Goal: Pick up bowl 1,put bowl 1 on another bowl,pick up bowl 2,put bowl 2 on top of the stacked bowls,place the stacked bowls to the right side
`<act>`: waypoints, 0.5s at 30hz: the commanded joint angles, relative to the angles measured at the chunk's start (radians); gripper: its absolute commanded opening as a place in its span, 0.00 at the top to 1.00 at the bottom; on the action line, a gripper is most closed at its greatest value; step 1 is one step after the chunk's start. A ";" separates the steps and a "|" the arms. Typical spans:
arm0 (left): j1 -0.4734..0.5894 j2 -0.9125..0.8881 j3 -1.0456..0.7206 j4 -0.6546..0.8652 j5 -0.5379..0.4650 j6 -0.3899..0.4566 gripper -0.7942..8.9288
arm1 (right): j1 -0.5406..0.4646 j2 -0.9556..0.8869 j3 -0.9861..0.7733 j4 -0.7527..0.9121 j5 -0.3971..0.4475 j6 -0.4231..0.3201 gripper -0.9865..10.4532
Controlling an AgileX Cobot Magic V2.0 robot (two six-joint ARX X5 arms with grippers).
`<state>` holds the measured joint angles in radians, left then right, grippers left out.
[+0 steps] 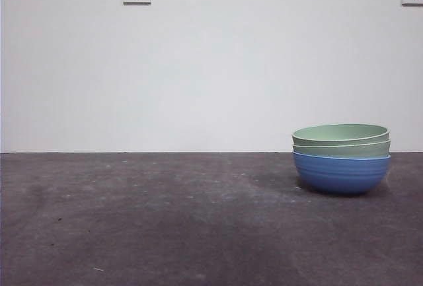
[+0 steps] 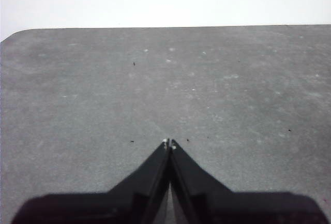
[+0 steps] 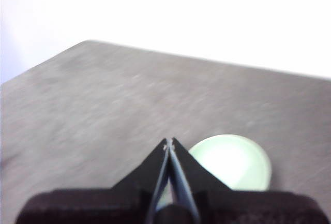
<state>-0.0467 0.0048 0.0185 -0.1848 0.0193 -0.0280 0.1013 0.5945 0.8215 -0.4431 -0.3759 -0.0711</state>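
Right wrist view: right gripper (image 3: 169,142) closed (empty) above the stacked bowls (image 3: 232,162).

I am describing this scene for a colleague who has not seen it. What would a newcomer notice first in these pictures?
The eye goes first to the stacked bowls: two pale green ones nested in the blue bowl, standing on the right side of the dark table. Neither arm touches them. The right tool is shut above the table near the stack, and the left tool is shut over bare table.

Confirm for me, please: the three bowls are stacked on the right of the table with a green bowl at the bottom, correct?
Not quite: the front view shows the blue bowl at the bottom, with the two green bowls nested above it. The stack does stand on the right of the table.
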 commanded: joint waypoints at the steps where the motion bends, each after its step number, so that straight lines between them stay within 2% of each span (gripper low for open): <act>1: 0.003 -0.002 -0.014 0.001 0.008 -0.010 0.92 | -0.017 -0.099 -0.169 0.165 0.043 0.003 0.91; 5: 0.003 -0.002 -0.014 0.002 0.008 -0.010 0.92 | -0.028 -0.245 -0.358 0.288 0.074 0.008 0.91; 9: 0.003 -0.002 -0.014 0.001 0.008 -0.010 0.92 | -0.029 -0.348 -0.483 0.293 0.126 0.012 0.91; 15: 0.003 -0.002 -0.014 0.002 0.008 -0.010 0.92 | -0.029 -0.465 -0.630 0.293 0.124 0.043 0.91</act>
<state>-0.0467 0.0048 0.0185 -0.1848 0.0193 -0.0280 0.0719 0.1390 0.2077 -0.1600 -0.2565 -0.0494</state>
